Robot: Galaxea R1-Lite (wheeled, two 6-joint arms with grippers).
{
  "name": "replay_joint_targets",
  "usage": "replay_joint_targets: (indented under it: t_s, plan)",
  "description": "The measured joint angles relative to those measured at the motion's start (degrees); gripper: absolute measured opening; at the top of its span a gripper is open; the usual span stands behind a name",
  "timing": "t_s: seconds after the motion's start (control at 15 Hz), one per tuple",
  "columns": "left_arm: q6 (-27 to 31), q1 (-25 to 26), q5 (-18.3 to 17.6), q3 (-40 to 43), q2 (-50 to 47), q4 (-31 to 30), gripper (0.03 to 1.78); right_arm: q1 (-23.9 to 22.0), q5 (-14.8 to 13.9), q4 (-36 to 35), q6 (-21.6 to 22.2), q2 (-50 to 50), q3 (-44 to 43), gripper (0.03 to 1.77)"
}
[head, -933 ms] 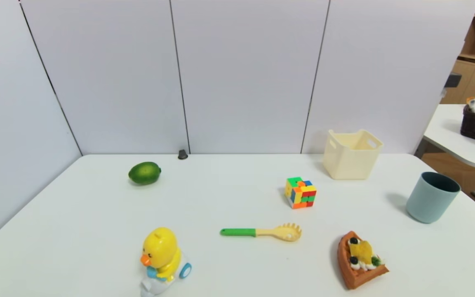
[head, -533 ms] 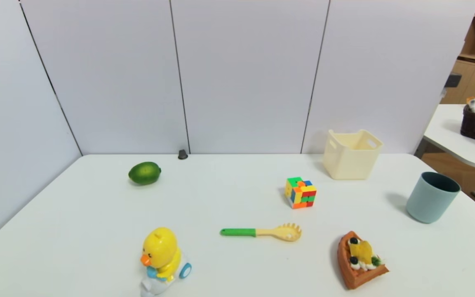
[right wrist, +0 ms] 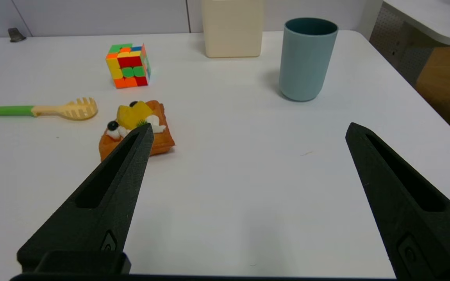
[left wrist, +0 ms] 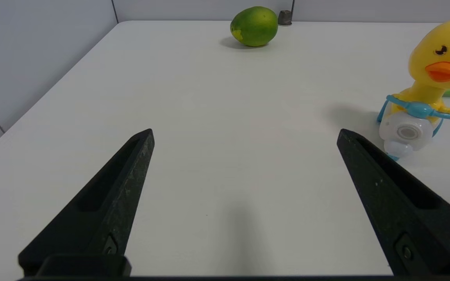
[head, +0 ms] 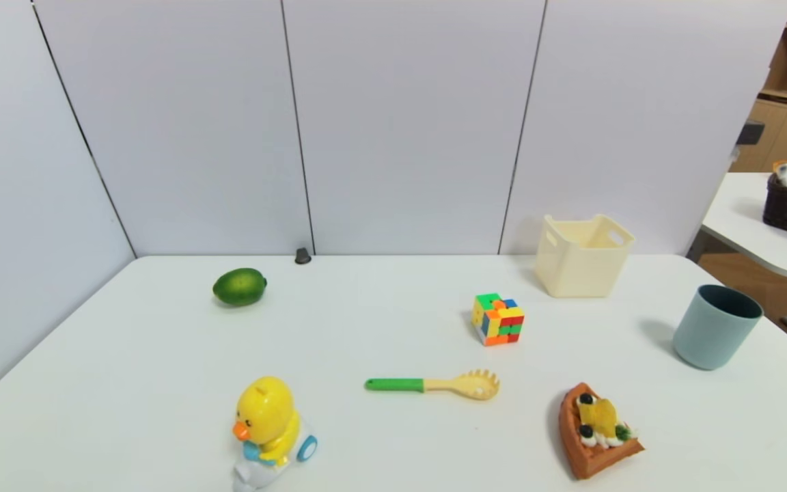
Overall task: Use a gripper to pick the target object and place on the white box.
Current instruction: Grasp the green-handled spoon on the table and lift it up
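Note:
The target object (head: pixel 432 385), a pasta spoon with a green handle and pale yellow toothed head, lies flat on the white table at front centre; the right wrist view shows the spoon (right wrist: pixel 43 110) too. The cream-white box (head: pixel 583 255) stands at the back right, and its wall (right wrist: pixel 232 29) shows in the right wrist view. Neither gripper appears in the head view. My right gripper (right wrist: pixel 248 130) hangs open over bare table near the front right, nothing between its fingers. My left gripper (left wrist: pixel 244 132) is open as well, over bare table at the front left.
A lime (head: pixel 240 286) sits back left, a yellow duck toy (head: pixel 269 427) front left, a colour cube (head: pixel 499 319) between spoon and box, a waffle slice (head: pixel 596 429) front right, and a grey-blue cup (head: pixel 716 326) at the right edge. Panels wall the table's back and left.

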Motion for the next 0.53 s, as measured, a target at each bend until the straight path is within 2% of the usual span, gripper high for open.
replay_joint_targets:
  t_s: [0.2, 0.53]
  plan:
    - [0.0, 0.0, 0.0, 0.0, 0.0, 0.0, 1.69, 1.9, 0.1, 5.2, -0.4, 11.4, -11.6, 1.7]
    - [0.0, 0.0, 0.0, 0.0, 0.0, 0.0, 1.69, 7.0, 0.0, 8.4, -0.7, 35.7, -28.7, 1.7]
